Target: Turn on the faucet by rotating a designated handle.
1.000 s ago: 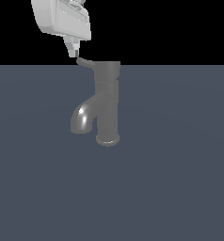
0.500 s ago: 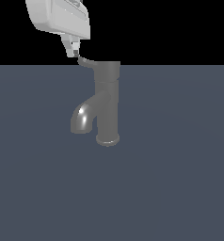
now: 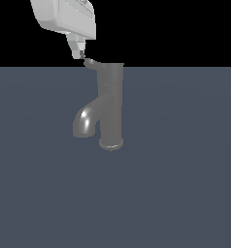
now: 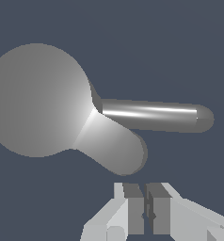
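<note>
The dark grey faucet (image 3: 111, 109) stands upright on the floor, its shiny curved spout (image 3: 86, 121) bending down toward the exterior view's left. The handle (image 3: 110, 71) caps the column, and its thin lever (image 3: 90, 63) also points toward that left. My gripper (image 3: 78, 54) hangs just above and beside the lever's tip, shut with nothing between its fingers. From the wrist I look down on the round cap (image 4: 36, 99), the lever (image 4: 115, 148) and the long spout (image 4: 151, 114). The gripper (image 4: 145, 212) sits close beside the lever's end.
A flat dark blue-grey floor (image 3: 185, 193) surrounds the faucet's flared base ring (image 3: 110, 144). Nothing else stands on it.
The gripper's body has shifted only slightly near the lever tip. The lever and faucet look nearly the same.
</note>
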Action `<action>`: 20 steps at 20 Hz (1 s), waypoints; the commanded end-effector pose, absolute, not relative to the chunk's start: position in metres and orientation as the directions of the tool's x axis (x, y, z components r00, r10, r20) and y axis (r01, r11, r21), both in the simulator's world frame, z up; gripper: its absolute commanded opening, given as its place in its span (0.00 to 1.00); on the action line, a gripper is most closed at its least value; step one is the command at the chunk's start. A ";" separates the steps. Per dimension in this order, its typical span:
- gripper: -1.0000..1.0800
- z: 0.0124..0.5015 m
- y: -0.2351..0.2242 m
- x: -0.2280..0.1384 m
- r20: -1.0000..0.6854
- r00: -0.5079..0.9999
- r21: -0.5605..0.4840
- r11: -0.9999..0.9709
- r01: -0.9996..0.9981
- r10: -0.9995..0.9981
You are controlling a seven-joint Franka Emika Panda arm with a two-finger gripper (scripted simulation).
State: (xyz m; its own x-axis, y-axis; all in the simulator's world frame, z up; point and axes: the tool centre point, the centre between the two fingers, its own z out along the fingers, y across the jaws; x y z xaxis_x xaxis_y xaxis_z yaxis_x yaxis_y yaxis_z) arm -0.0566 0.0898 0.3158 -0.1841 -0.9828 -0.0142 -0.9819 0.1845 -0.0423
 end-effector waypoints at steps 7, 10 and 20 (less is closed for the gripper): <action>0.00 0.299 0.028 -0.079 -0.001 -0.239 -0.002 0.239 -0.971 -0.971; 0.00 0.315 0.054 -0.071 -0.007 -0.188 -0.037 0.189 -0.981 -0.982; 0.00 0.302 -0.019 -0.062 -0.002 -0.229 -0.008 0.229 -0.973 -0.973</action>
